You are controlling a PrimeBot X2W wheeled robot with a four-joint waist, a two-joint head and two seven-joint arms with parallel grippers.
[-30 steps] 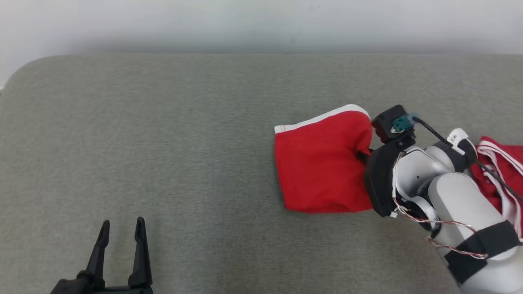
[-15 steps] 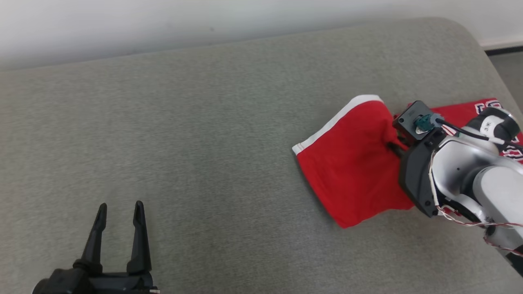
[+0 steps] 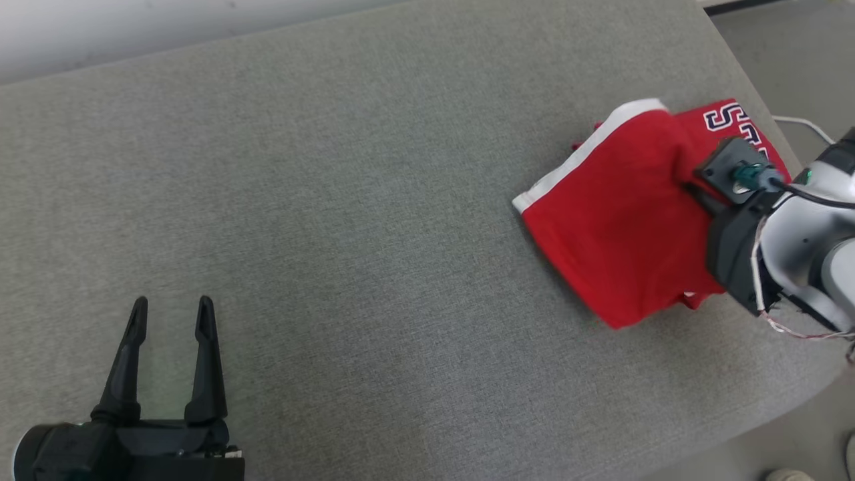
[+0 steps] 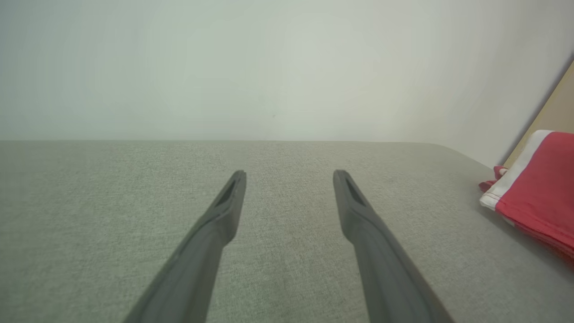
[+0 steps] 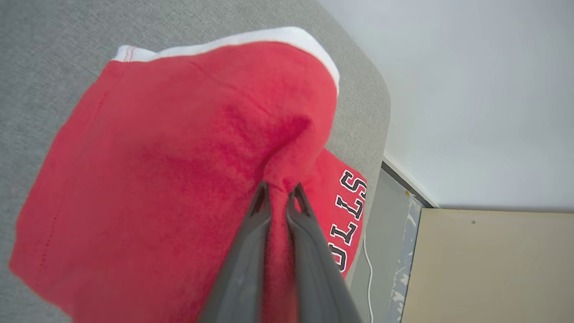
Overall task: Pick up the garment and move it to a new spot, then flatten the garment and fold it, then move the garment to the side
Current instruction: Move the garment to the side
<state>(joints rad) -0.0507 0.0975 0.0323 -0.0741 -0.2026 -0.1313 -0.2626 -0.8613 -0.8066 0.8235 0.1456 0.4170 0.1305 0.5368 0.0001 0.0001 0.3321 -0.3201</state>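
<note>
The garment (image 3: 621, 220) is red with a white hem, above another red one with dark block letters. It lies folded near the right end of the grey surface, and its hem corner (image 4: 533, 179) appears at the right edge of the left wrist view. My right gripper (image 5: 278, 190) is shut on a pinched ridge of the garment (image 5: 179, 157), its dark fingers close together with cloth between them. In the head view the right wrist (image 3: 741, 220) covers the garment's right edge. My left gripper (image 3: 170, 310) hovers open at the lower left, far from the cloth, and nothing sits between its fingers (image 4: 354, 197).
The grey padded surface (image 3: 334, 200) ends in a rounded edge just right of the garment. Beyond it lie grey floor, a thin white cable (image 3: 801, 123) and a beige panel (image 5: 493, 264). A pale wall (image 4: 269, 67) runs behind the surface.
The head view has swung to the right, so the whole picture shifted. The right gripper keeps its hold and the garment now lies nearer the surface's right edge, over the other red one with the lettering.
</note>
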